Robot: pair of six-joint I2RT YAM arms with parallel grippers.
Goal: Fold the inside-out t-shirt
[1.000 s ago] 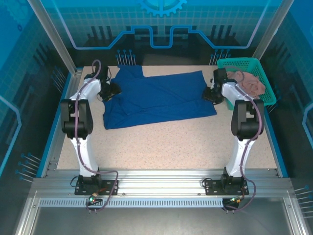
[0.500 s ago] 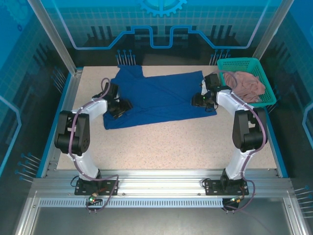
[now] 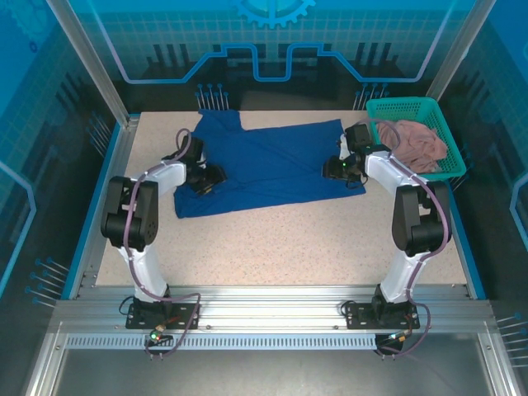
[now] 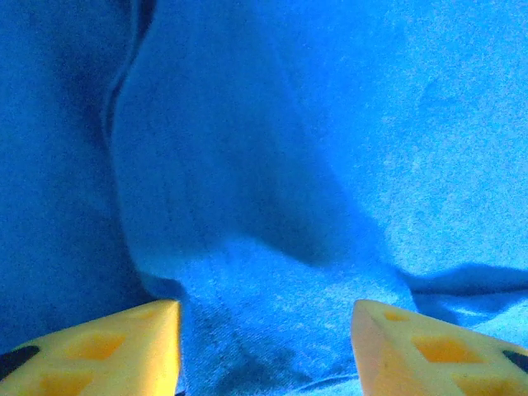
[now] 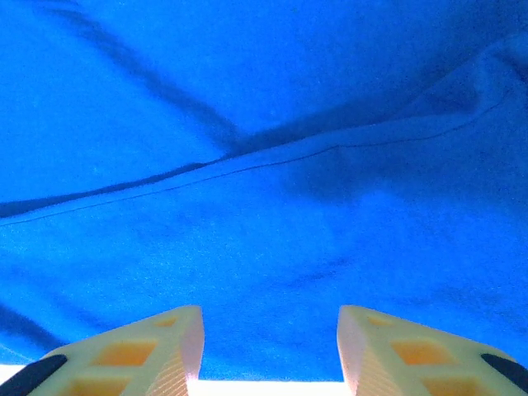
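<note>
The inside-out t-shirt (image 3: 272,165) lies spread across the back middle of the table, royal blue, with a sleeve toward the back left. My left gripper (image 3: 211,178) is low over its left part. In the left wrist view the yellow fingers (image 4: 124,351) stand apart, and a raised fold of the t-shirt (image 4: 264,272) lies between them. My right gripper (image 3: 333,169) is at the shirt's right side, also open. Its fingers (image 5: 140,355) straddle flat cloth (image 5: 264,247) just inside the hem, and a seam (image 5: 247,161) runs across ahead of them.
A teal basket (image 3: 404,103) stands at the back right corner with a dusty-pink cloth (image 3: 419,140) in it, close behind the right arm. The speckled tabletop (image 3: 280,239) stretches in front of the shirt. Blue rails edge the table on both sides.
The left gripper has shifted a little right and toward the front over the shirt's left part. The right gripper has moved left from beside the basket onto the shirt's right side.
</note>
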